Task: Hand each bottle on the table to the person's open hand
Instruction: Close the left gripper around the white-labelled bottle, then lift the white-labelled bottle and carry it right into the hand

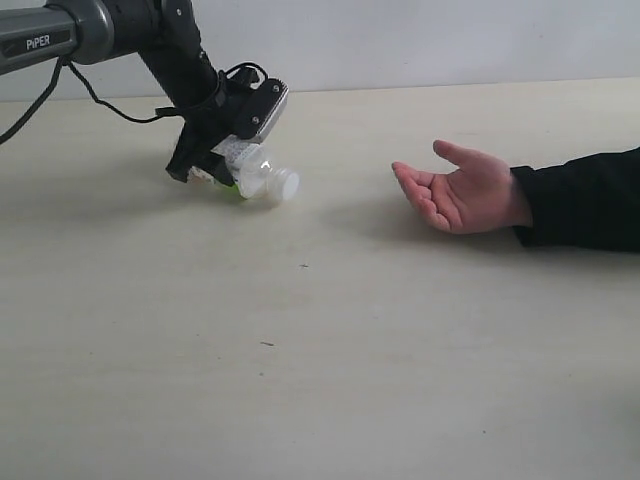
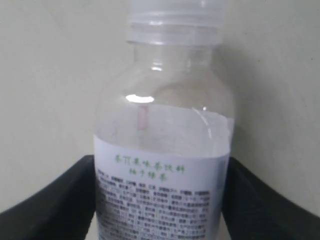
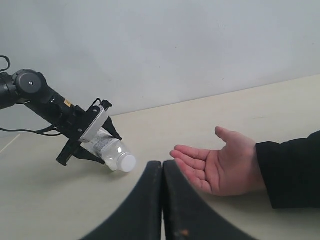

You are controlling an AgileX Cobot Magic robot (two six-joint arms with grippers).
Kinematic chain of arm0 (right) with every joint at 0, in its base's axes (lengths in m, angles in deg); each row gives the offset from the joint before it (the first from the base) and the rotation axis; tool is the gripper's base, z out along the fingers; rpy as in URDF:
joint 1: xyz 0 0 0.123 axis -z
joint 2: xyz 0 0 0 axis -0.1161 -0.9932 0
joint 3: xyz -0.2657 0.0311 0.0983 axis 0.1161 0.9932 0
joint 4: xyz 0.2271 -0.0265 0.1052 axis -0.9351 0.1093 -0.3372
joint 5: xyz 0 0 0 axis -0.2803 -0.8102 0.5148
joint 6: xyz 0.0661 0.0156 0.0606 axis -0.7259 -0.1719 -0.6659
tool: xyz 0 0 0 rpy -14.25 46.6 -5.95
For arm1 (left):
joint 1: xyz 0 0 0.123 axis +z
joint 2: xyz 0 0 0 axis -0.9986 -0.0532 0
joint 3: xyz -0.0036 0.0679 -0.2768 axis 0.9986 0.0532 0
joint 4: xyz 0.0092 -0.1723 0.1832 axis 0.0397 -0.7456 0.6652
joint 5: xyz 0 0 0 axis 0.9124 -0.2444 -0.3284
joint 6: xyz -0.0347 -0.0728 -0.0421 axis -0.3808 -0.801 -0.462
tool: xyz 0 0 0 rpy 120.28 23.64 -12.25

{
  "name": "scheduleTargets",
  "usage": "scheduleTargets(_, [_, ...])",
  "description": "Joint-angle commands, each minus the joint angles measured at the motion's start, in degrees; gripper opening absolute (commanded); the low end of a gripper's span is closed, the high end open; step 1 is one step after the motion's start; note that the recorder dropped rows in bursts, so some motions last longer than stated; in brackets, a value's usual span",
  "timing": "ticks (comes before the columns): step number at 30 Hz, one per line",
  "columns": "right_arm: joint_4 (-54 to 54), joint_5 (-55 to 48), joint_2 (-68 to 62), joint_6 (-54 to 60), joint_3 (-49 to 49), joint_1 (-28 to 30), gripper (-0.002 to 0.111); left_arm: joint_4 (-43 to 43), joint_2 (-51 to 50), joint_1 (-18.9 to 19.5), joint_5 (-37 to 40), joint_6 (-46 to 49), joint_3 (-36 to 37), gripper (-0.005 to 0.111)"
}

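Note:
A clear bottle with a white-green label and white cap lies tilted low over the table, cap pointing toward the middle. My left gripper is closed around its labelled body. In the left wrist view the bottle fills the frame, and a black finger presses against each side of the label. The person's open hand waits palm up to the right, in a black sleeve. My right gripper is shut and empty, looking at the bottle and the hand.
The left arm reaches in from the upper left with a cable hanging beside it. The person's black sleeve lies along the right edge. A pale wall stands behind the table.

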Motion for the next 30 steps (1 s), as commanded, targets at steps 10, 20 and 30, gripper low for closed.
scheduleTargets(10, [0.14,0.05,0.47,0.06,0.18,0.00,0.000,-0.11,3.97,0.12,0.14,-8.03,-0.29,0.001])
scheduleTargets(20, [0.14,0.05,0.47,0.06,0.18,0.00,0.000,-0.77,10.92,-1.51,7.88,-24.81,-0.31,0.001])
scheduleTargets(30, [0.14,0.05,0.47,0.06,0.18,0.00,0.000,-0.77,17.46,-10.87,12.61,-62.30,-0.31,0.001])
